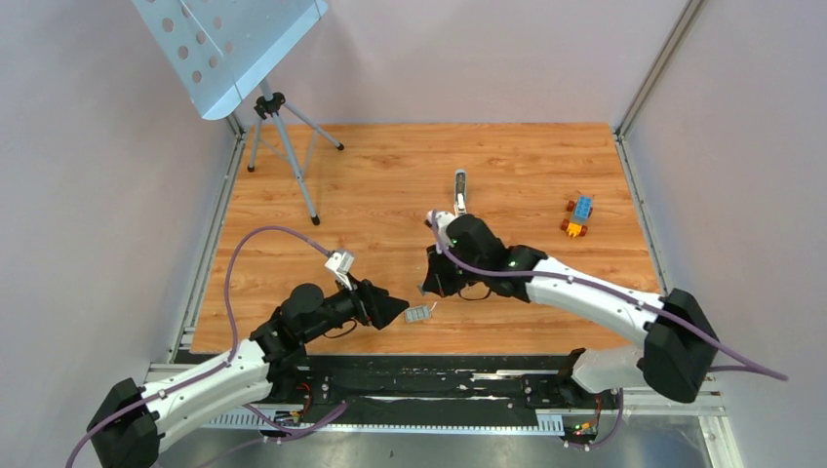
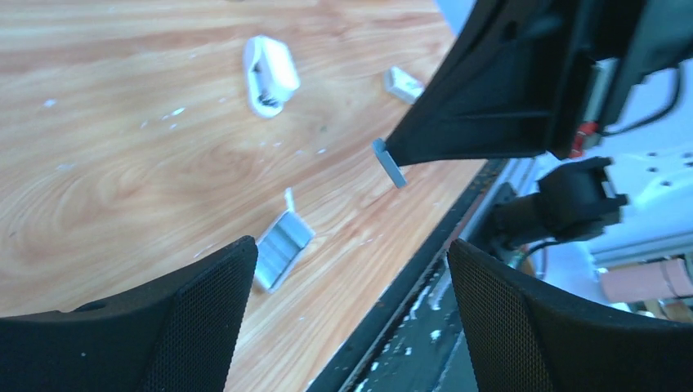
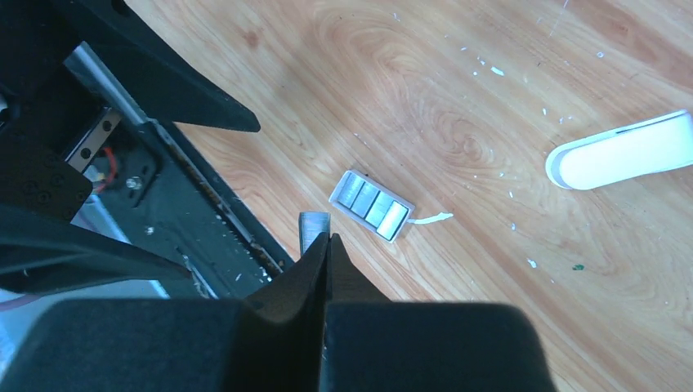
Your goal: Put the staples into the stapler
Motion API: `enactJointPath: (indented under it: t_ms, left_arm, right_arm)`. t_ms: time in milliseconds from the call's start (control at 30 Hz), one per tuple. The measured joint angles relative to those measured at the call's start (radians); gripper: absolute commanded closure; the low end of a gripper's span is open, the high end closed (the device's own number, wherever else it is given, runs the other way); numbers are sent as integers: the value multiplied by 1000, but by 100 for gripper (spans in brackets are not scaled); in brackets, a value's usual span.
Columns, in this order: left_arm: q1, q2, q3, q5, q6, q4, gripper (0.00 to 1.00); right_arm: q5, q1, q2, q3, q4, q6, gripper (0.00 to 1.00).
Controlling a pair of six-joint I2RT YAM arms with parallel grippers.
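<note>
My right gripper (image 3: 327, 241) is shut on a small silvery-grey strip of staples (image 3: 314, 227), which it holds well above the wood near the table's front edge. The strip also shows at the right fingertip in the left wrist view (image 2: 389, 162). A small white tray with more staple blocks (image 3: 369, 206) lies flat beside it, and is also in the top view (image 1: 418, 314). My left gripper (image 2: 351, 327) is open and empty, its left finger next to that tray (image 2: 282, 243). The stapler (image 1: 460, 190) lies further back mid-table, and appears pale in the right wrist view (image 3: 621, 151).
The black rail (image 3: 196, 204) runs along the table's front edge right beside both grippers. A colourful toy-brick block (image 1: 577, 215) sits at the far right. A tripod stand (image 1: 278, 127) with a perforated panel stands at the back left. A small white piece (image 2: 403, 83) lies beyond the right gripper.
</note>
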Motion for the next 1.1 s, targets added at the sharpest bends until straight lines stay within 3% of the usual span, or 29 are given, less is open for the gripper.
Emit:
enactJointPath:
  t_ms: [233, 500, 767, 1100]
  left_arm:
    - [11, -17, 15, 132, -17, 126, 17]
    - [14, 40, 75, 258, -87, 272, 27]
    - [14, 113, 94, 293, -170, 401, 39]
    - [14, 163, 56, 290, -299, 629, 46]
  right_arm:
    - [-238, -142, -190, -166, 176, 76, 100]
    - [-420, -166, -297, -291, 514, 299, 100]
    - [-468, -166, -311, -351, 775, 488, 100]
    - [-469, -166, -326, -352, 837, 544, 100]
